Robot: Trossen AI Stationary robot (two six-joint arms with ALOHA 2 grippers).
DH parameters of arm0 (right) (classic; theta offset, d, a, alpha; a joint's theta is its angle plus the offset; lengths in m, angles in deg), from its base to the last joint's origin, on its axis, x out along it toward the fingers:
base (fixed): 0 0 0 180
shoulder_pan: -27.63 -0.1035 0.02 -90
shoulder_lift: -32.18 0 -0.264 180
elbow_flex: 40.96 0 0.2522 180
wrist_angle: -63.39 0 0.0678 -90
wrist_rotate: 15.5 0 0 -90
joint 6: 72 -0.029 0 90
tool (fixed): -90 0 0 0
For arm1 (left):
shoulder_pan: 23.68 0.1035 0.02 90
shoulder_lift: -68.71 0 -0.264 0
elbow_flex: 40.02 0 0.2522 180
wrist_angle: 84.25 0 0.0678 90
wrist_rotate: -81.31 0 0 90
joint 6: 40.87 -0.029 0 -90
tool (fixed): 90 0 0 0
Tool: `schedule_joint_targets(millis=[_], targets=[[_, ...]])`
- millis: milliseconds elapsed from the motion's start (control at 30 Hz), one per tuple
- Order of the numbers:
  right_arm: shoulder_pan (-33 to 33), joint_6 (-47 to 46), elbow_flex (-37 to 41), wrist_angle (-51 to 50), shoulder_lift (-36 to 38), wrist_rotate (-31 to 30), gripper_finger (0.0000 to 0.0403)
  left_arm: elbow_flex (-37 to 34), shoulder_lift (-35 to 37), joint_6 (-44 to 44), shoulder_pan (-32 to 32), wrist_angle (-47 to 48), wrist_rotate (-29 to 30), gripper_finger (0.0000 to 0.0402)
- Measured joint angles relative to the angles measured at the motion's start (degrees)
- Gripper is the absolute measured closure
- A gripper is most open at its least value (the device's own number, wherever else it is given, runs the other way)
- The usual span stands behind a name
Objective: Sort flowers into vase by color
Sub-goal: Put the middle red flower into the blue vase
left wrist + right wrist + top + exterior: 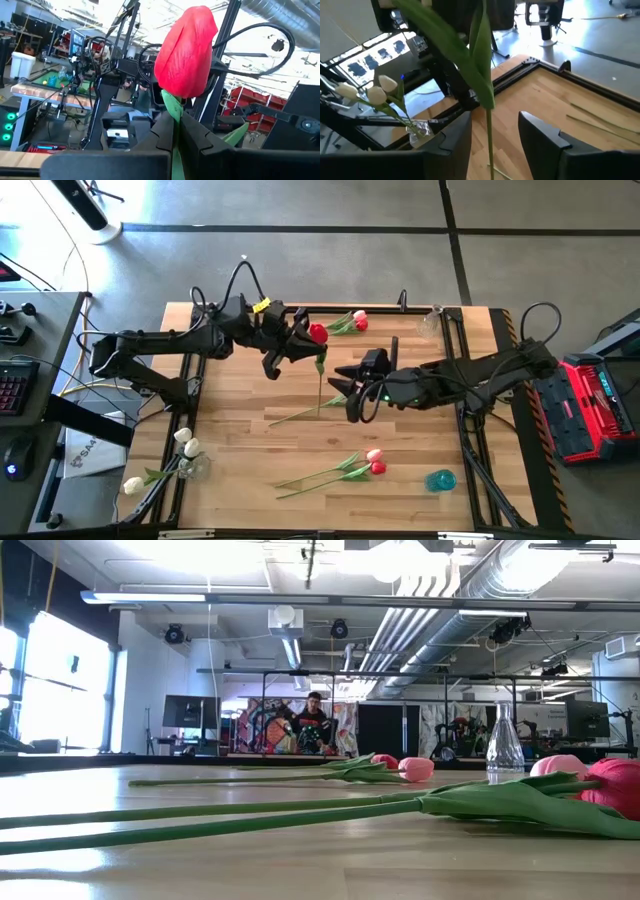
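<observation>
High view: red tulip (318,333) in left tool (303,345), seemingly pinched.

Some legible text and a label.

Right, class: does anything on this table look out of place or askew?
Yes: at the high view's lower-left corner, one white flower has its head hanging out past the table's edge, with its stem running back towards the clear vase. Whether that vase is tipped cannot be told.

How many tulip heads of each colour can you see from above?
Red tulips: 3
Pink tulips: 2
White tulips: 3
Total: 8
</observation>
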Motion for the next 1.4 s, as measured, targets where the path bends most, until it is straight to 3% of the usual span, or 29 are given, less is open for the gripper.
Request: schedule_joint_targets(millis=[267,500,700,967,1200,1400], targets=[[2.0,7.8,0.0,5.6,-0.3,4.6,0.0224,0.0,0.0,-1.4,-1.1,-0.1,0.5,0.0401],[3.8,11.1,0.0,6.1,-2.5,7.7,0.0225,0.0,0.0,-2.9,-2.5,0.0,3.6,0.0401],[3.9,12.4,0.0,6.4,-2.5,7.6,0.0271,0.0,0.0,-3.0,-2.5,0.4,4.8,0.0401],[4.6,12.7,0.0,6.3,-2.5,7.6,0.0390,5.3,0.1,-7.4,-2.4,9.9,5.0,0.0401],[4.5,13.9,0.0,6.8,-2.4,5.2,0.0400,6.5,0.1,-9.6,-2.4,11.4,4.2,0.0395],[4.5,14.7,0.0,6.8,-1.3,4.4,0.0401,6.5,0.4,-9.4,-2.3,13.4,4.0,0.0326]])
